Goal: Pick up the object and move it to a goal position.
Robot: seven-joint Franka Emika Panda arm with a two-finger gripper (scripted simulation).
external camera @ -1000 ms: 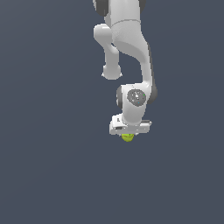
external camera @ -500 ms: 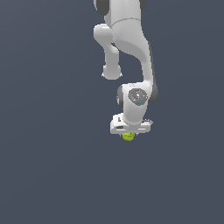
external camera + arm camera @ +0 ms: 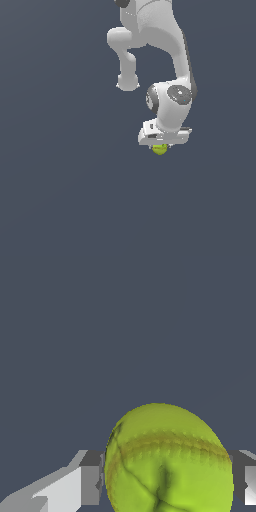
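The yellow-green ball [image 3: 160, 149] with a thin dark seam shows just under the white hand of the arm in the exterior view. In the wrist view the ball [image 3: 167, 461] fills the space between the two fingers [image 3: 90, 478], which press on its sides. My gripper [image 3: 161, 146] is shut on the ball and holds it in mid-air against the plain dark background. Most of the ball is hidden by the hand in the exterior view.
The white arm [image 3: 165, 60] reaches down from the top of the exterior view. A plain dark grey-blue surface [image 3: 60, 190] fills all the space around.
The arm and the held ball have shifted slightly to the exterior view's right and a little upward. The grip on the ball is unchanged.
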